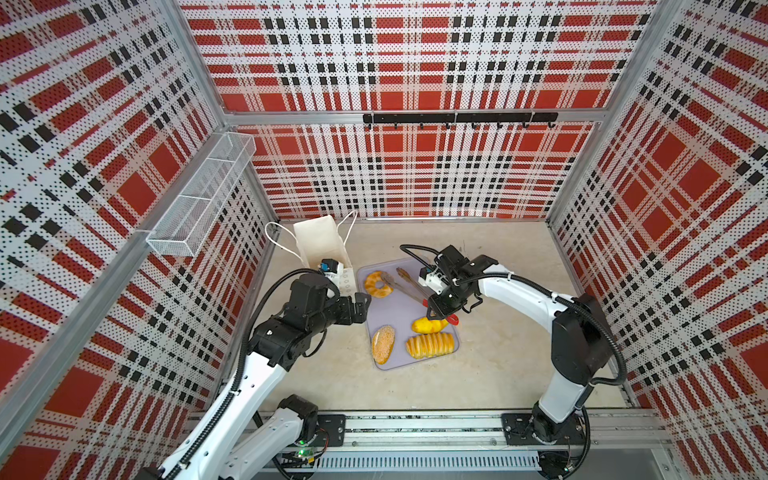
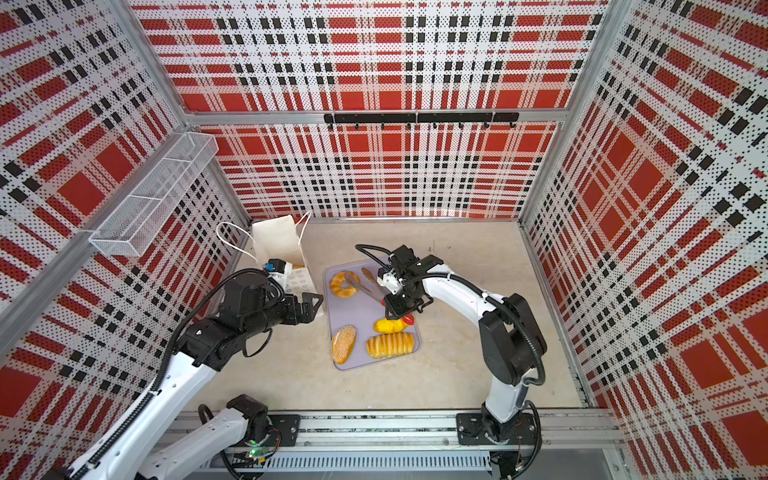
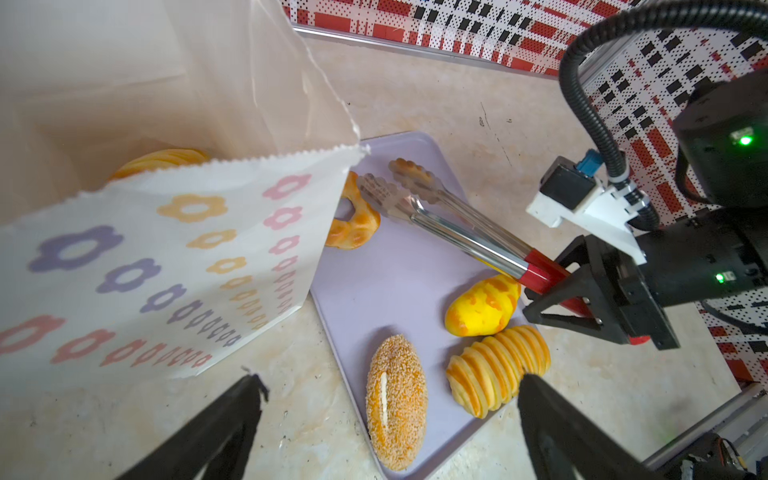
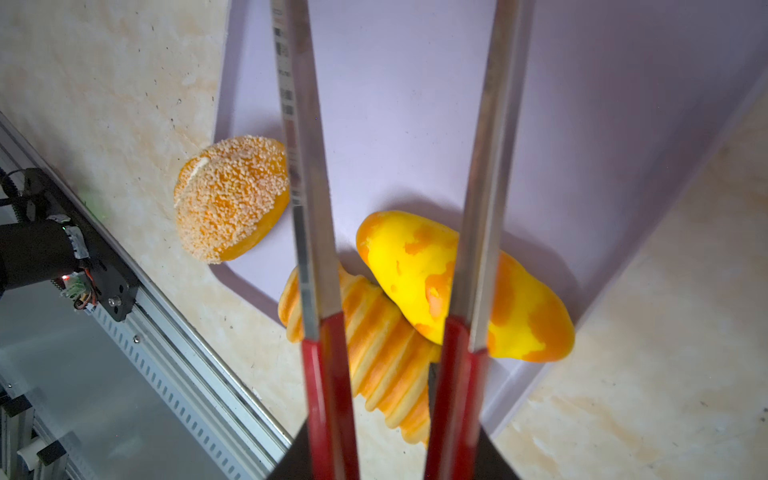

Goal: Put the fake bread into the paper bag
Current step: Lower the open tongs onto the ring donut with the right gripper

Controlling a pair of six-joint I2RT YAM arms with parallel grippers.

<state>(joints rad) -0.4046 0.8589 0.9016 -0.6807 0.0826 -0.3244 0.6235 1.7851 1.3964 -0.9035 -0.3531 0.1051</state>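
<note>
In both top views the paper bag point(image 1: 320, 245) stands upright and open-mouthed left of centre, pastel flower rings printed on its narrow side. The left wrist view shows one ridged bread point(image 3: 162, 160) inside it. The left gripper point(image 1: 362, 306), jaws spread wide and empty, is just below the bag. To the right, on the lilac tray point(image 1: 392, 313), lie the ring bread point(image 1: 377, 284), the seeded oval point(image 1: 383, 344) lying near vertical in the frame, the ridged loaf point(image 1: 430, 345) and the yellow bun point(image 1: 428, 325), both lengthwise across. The tongs point(image 1: 405, 286) point to the upper left. A striped sticker on one arm is unreadable. The right gripper point(image 3: 567, 286) pinches their red handles.
</note>
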